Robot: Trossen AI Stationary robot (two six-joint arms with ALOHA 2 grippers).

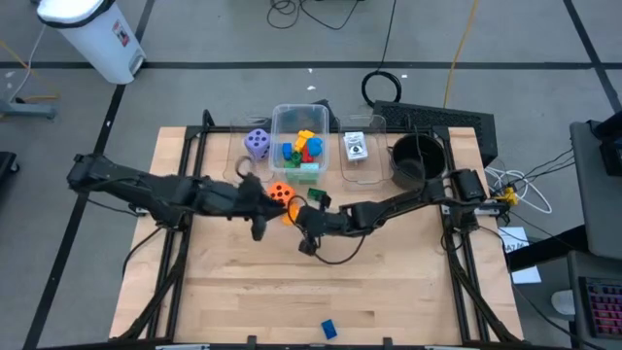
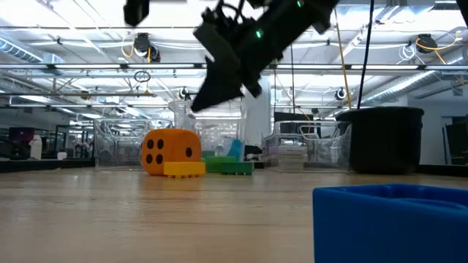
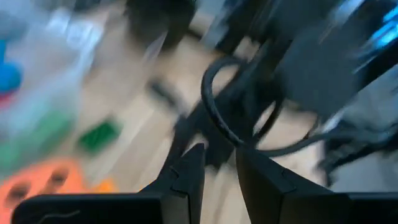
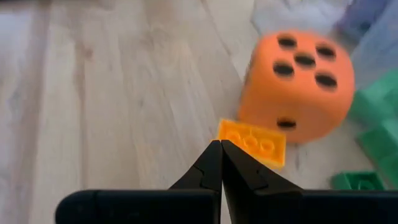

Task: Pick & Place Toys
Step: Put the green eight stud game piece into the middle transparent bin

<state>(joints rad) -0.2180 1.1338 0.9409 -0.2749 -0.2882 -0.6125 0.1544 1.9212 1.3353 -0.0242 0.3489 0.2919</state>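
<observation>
An orange dotted die (image 1: 280, 192) rests on the table, with a flat yellow block (image 1: 290, 211) lying beside it and a green block (image 1: 316, 197) close by. The right wrist view shows the die (image 4: 298, 84) and the yellow block (image 4: 252, 142) just ahead of my right gripper (image 4: 221, 152), which is shut and empty above the table (image 1: 299, 224). My left gripper (image 1: 259, 227) hovers left of the die, its fingers (image 3: 193, 171) a little apart and empty. A purple die (image 1: 257, 143) sits at the far side. A blue block (image 1: 328, 330) lies near the front edge.
A clear tub (image 1: 284, 119) holding several coloured blocks stands at the far middle. A second clear tub (image 1: 374, 170) beside it holds a white card (image 1: 356, 148). A black round pot (image 1: 418, 156) stands at the far right. Bare wood lies toward the near edge.
</observation>
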